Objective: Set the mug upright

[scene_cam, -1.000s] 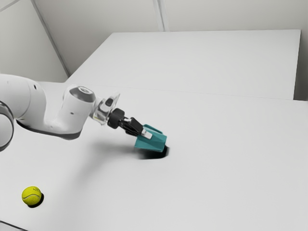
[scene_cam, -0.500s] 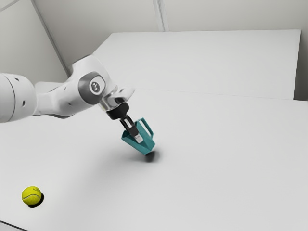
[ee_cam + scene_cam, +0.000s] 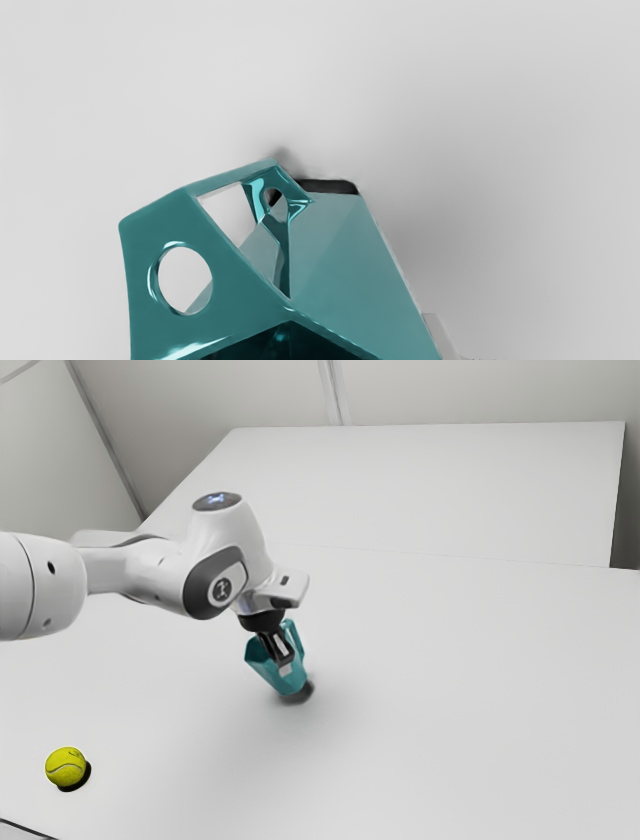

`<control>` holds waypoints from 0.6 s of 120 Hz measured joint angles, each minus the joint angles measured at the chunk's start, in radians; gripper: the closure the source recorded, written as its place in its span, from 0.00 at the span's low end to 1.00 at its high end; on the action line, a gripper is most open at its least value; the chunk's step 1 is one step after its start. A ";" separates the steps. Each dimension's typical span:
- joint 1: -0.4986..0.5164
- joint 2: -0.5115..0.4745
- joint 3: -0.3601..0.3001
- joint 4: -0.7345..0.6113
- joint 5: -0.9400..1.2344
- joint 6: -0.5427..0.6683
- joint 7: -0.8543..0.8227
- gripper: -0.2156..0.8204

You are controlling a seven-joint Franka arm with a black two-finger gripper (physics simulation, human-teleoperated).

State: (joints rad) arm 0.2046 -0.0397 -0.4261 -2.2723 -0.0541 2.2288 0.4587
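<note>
Gripping the mug point(image 3: 291, 684) at its body, the gripper point(image 3: 283, 662) stands parted by about the mug's width. 1 pale pad point(image 3: 285, 670) lies on the near wall; the other is hidden, but the tilted pose suggests that 2 walls are pinched. The mug sits between the fingers, its mouth tipped back toward the palm, its base beyond the fingertips and close over the table point(image 3: 430, 710). Whether the base touches, I cannot tell. The handle point(image 3: 137, 255) stands out at the wrist camera's side of the gripper.

It looks stiff and fairly light, with glossy, flat facets that could slide or pivot under the pads; treat it as breakable. This grip on 2 opposite walls, clear of the handle, seems the right hold. It calls for firm, even pressure, a slow levelling turn, then a gentle set-down before release.
</note>
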 joint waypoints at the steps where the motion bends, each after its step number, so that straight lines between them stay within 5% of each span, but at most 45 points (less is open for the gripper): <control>1: 0.002 -0.001 -0.001 -0.002 0.001 0.001 -0.005 0.95; 72: 0.054 -0.010 -0.016 -0.061 0.039 0.028 -0.245 0.95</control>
State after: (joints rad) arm 0.2582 -0.0498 -0.4419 -2.3333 -0.0146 2.2573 0.2140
